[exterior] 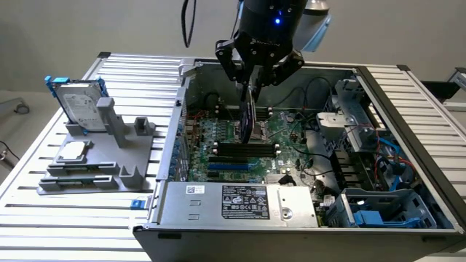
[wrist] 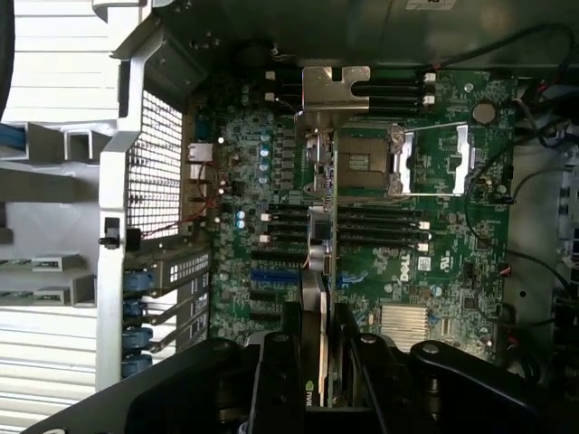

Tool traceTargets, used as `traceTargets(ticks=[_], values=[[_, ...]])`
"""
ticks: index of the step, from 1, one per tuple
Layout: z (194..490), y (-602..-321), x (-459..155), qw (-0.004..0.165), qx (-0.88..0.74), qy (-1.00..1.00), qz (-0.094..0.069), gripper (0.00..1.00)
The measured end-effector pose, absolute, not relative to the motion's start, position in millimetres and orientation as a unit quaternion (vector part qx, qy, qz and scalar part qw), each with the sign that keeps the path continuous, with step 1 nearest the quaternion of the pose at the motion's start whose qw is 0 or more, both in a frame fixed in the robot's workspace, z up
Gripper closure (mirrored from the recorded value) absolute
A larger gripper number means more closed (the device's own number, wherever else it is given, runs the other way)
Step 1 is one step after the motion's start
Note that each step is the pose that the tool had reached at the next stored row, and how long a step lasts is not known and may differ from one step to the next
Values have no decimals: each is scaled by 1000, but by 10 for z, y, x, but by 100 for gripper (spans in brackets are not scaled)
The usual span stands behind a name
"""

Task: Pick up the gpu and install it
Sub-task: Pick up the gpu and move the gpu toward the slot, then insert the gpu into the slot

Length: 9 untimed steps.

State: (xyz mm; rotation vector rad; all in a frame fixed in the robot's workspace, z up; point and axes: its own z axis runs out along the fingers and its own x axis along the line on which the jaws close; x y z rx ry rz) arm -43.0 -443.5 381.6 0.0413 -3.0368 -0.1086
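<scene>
The gpu [exterior: 248,117] hangs on edge inside the open computer case [exterior: 171,164], a thin dark card with its lower end just above the green motherboard [exterior: 291,153]. My gripper [exterior: 256,82] is shut on its upper part, one finger on each face. In the wrist view the gpu [wrist: 318,271] shows edge-on as a narrow strip running away from my gripper [wrist: 318,362], with its silver bracket [wrist: 336,90] at the far end. It hovers over the black memory slots [wrist: 380,221] beside the processor socket [wrist: 398,163]. I cannot tell whether it touches the board.
Blue expansion slots [exterior: 233,164] lie on the board toward the power supply [exterior: 240,202]. Cables and drive cages [exterior: 364,131] crowd the case at the exterior view's right. Outside, a grey fixture [exterior: 95,174] carries a hard drive in a blue frame [exterior: 80,106] and a square processor chip [exterior: 74,152].
</scene>
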Motion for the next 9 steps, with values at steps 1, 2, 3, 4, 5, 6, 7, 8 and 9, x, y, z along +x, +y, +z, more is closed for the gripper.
traceTargets(ticks=[1, 2, 3, 4, 5, 6, 7, 8, 9], values=[[3806, -4430, -429, 51, 13, -998, -35, 74], [3805, -4430, -429, 52, 13, -998, -35, 74], [3805, -4430, -429, 52, 13, -998, -35, 74], [3805, -4430, -429, 52, 13, -998, -35, 74], [3805, -4430, -429, 52, 13, -998, -35, 74], [3805, -4430, -429, 52, 13, -998, -35, 74], [3805, -4430, -429, 52, 13, -998, -35, 74], [3805, -4430, -429, 52, 13, -998, -35, 74], [3805, -4430, -429, 52, 13, -998, -35, 74]])
